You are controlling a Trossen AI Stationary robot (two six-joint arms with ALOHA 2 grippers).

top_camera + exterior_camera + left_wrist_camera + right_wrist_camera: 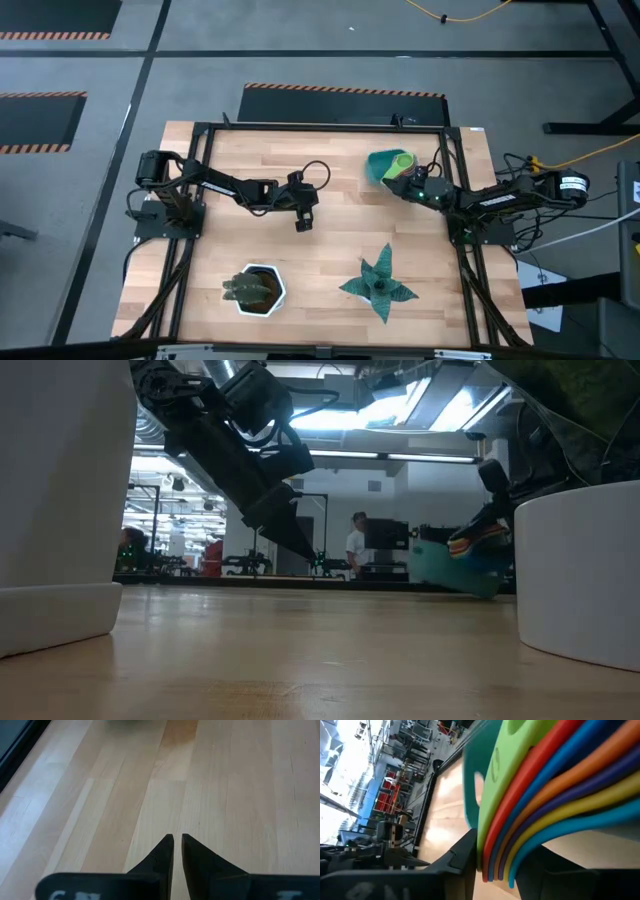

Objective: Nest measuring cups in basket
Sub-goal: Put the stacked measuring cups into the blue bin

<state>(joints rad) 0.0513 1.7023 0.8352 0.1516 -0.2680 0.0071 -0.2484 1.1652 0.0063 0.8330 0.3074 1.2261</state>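
Both arms are working over the table (330, 250). Right gripper (412, 183) is clamping the stacked measuring cups (545, 795) at the basket (383, 166) near the far edge. Left gripper (303, 222), closed and empty, is hovering over open centre boards.

No legible text anywhere.

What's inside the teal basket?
The basket holds stacked measuring cups, green on top; the right gripper grips their handles. The cups cover only part of the basket's inside.
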